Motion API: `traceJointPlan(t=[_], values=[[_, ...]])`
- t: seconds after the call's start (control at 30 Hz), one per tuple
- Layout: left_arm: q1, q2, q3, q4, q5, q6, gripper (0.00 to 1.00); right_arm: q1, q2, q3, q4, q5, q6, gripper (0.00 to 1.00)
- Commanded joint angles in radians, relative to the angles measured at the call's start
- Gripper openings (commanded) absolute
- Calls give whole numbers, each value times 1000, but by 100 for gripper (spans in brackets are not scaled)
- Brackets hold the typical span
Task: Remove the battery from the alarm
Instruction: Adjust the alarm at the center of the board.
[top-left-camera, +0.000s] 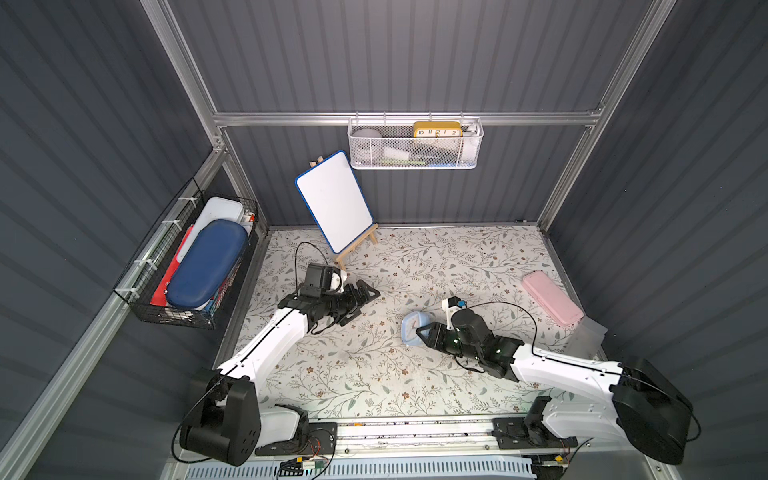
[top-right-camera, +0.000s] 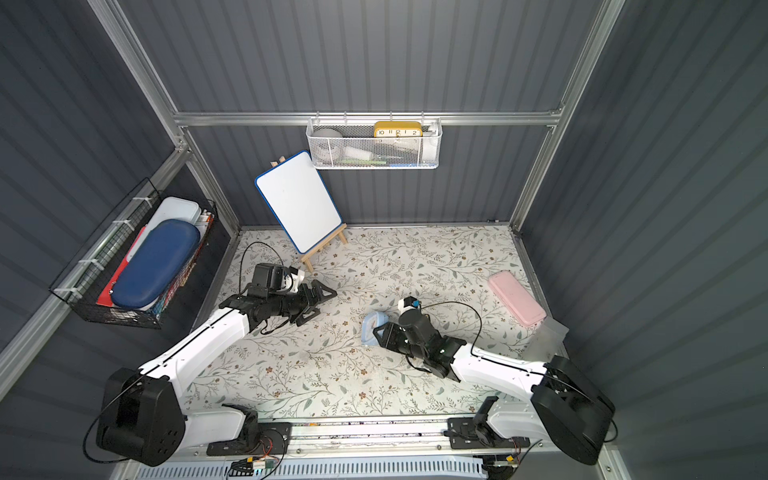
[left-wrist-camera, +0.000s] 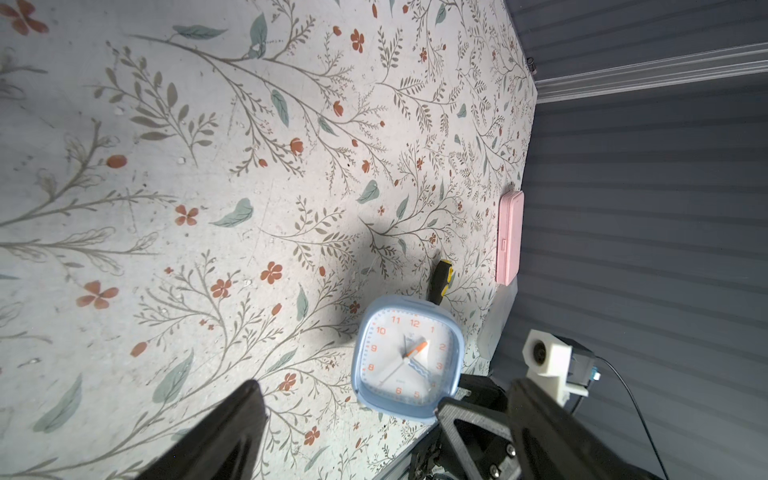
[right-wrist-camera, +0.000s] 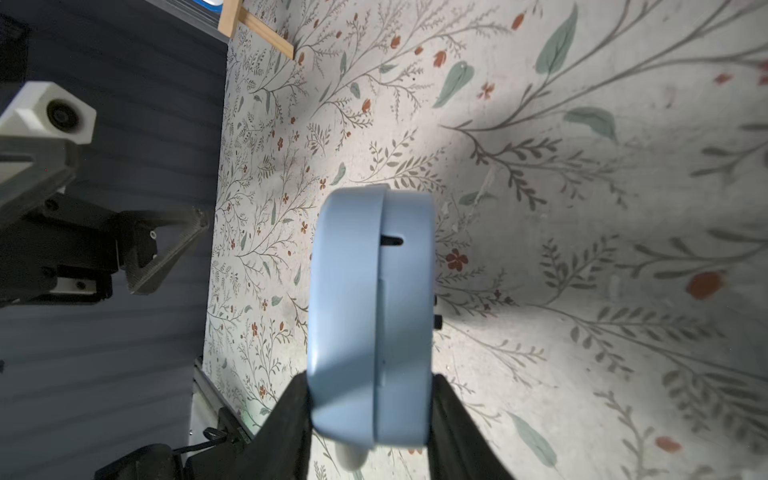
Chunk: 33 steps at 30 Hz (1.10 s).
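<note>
Wide floral table (top-left-camera: 374, 374) fills the floor of the booth, and both arms are out over it. The left gripper (top-left-camera: 365, 305) hangs above the table with its jaws spread wide and nothing between them, well apart from the action. On the side wall is a black wire basket (top-left-camera: 174, 320) stuffed with a blue case (top-left-camera: 205, 266); the things under the case are mostly covered. A blank whiteboard (top-left-camera: 334, 199) leans on a small easel at the back. Above it hangs a white mesh basket (top-left-camera: 415, 156) with a yellow clock (top-left-camera: 437, 129) poking out, only 10, 11, 12, 1, 2 readable, the rest behind the mesh. A pink case (top-left-camera: 552, 303) lies by the right wall. Now the alarm (left-wrist-camera: 407, 365): the right gripper (right-wrist-camera: 370, 395) is half closed on it, one finger on the front and one on the back, gripping near a lower corner, face turned toward the left arm. The numerals are orange; the tiny print on the dial is too small to read. A screwdriver (left-wrist-camera: 439, 282) peeks from behind it, only the yellow-and-black handle showing. The battery can't be seen, since no view shows the alarm's back.
</note>
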Motion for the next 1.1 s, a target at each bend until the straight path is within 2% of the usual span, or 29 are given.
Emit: traceJointPlan(t=[0.0, 0.27, 0.5, 0.63, 0.67, 0.7, 0.83, 1.07], values=[[-1, -20, -40, 41, 42, 22, 94, -18, 29, -33, 256, -48, 127, 13], [-1, -14, -94, 75, 51, 24, 94, -56, 144, -120, 433, -118, 213, 13], [-1, 32, -142, 156, 85, 11, 93, -89, 183, -175, 459, -160, 211, 15], [-1, 43, -145, 186, 85, 8, 93, -126, 169, -184, 332, -160, 203, 22], [-1, 45, -145, 189, 115, 8, 93, -131, 160, -184, 302, -160, 192, 25], [-1, 45, -146, 195, 119, 8, 93, -140, 149, -179, 266, -200, 187, 27], [-1, 55, -146, 219, 142, 11, 93, -158, 87, -128, 51, -180, 139, 31], [-7, 97, -153, 299, 194, 5, 93, -198, 151, -123, 68, -254, 120, 37]])
